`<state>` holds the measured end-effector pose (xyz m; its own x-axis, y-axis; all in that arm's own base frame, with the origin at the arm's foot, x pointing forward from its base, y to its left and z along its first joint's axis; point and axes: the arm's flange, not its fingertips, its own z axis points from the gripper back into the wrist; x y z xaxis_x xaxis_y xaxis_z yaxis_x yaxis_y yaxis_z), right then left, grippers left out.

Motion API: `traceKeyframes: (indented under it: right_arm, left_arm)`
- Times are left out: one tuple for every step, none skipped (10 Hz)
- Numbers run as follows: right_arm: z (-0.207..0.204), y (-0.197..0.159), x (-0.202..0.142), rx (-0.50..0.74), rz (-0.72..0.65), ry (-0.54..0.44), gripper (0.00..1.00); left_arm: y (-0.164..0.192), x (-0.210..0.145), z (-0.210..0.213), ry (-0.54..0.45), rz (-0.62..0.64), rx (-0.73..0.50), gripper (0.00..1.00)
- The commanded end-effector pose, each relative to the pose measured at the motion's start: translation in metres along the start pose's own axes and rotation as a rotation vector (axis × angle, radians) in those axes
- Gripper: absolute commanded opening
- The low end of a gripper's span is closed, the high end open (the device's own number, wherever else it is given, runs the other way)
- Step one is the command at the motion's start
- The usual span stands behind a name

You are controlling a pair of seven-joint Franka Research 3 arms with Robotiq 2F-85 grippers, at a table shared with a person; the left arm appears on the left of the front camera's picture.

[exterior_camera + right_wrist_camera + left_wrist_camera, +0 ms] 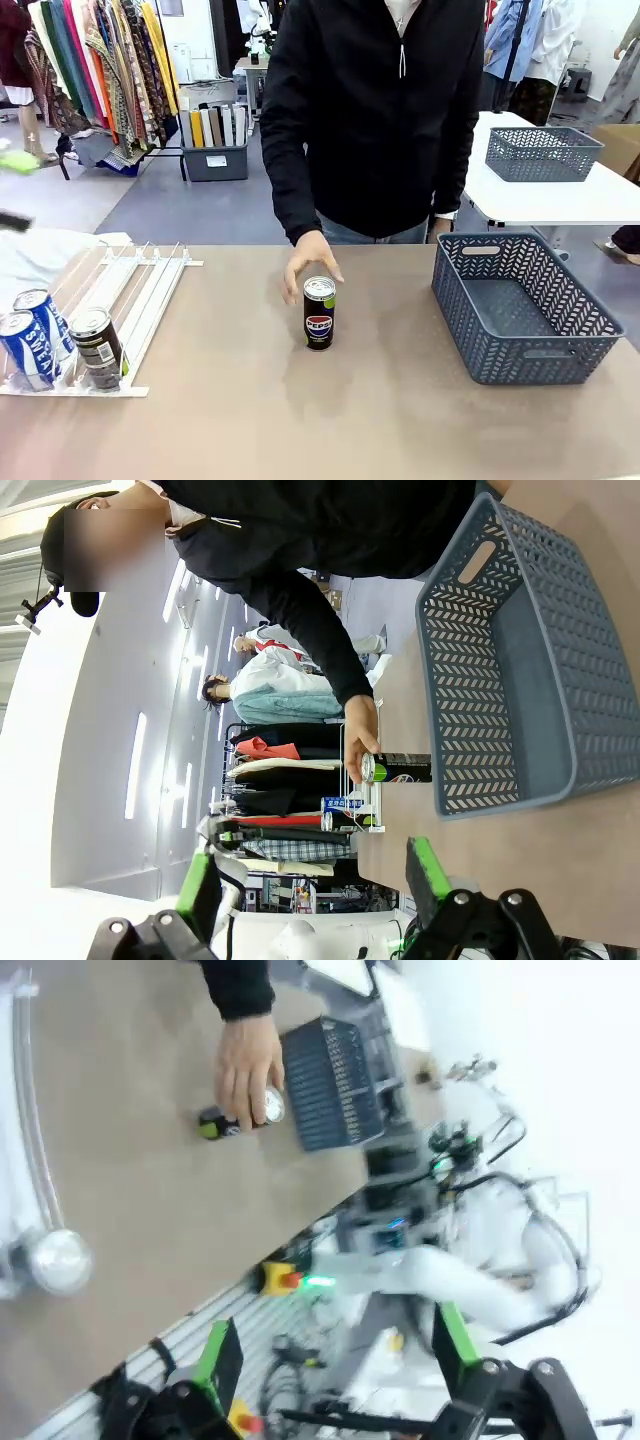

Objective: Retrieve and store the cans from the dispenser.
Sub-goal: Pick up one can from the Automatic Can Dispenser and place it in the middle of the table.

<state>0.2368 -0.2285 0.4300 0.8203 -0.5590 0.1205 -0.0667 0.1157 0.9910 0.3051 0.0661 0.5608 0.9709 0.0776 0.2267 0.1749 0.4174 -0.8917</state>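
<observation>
Hand of a person touches a black Pepsi can standing left of the grey basket. Three more cans sit in the dispenser, farther left of the basket. Left gripper and right gripper hang spread and empty. The likely next move is to grasp the standing can and carry it to the basket.

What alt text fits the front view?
A person's hand is at the top of a black Pepsi can standing upright mid-table. An empty grey basket is at right; a white dispenser at left holds three cans at its near end.

Black Pepsi can upright mid-table; on my left, three cans (two blue, one dark) at the low end of the rack.
</observation>
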Motion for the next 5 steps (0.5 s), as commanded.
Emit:
traceKeyframes:
  right_arm:
    - [0.003, 0.000, -0.002, -0.007, 0.027, 0.015, 1.00]
    - [0.003, 0.000, -0.002, -0.007, 0.027, 0.015, 1.00]
    - [0.003, 0.000, -0.002, -0.007, 0.027, 0.015, 1.00]
    - [0.003, 0.000, -0.002, -0.007, 0.027, 0.015, 1.00]
    - [0.003, 0.000, -0.002, -0.007, 0.027, 0.015, 1.00]
  left_arm:
    - [0.074, -0.018, 0.017, -0.144, 0.145, -0.231, 1.00]
    - [0.095, -0.026, 0.013, -0.124, 0.201, -0.241, 1.00]
    - [0.044, -0.021, 0.023, -0.075, 0.095, -0.113, 1.00]
    - [0.044, -0.021, 0.023, -0.075, 0.095, -0.113, 1.00]
    - [0.044, -0.021, 0.023, -0.075, 0.095, -0.113, 1.00]
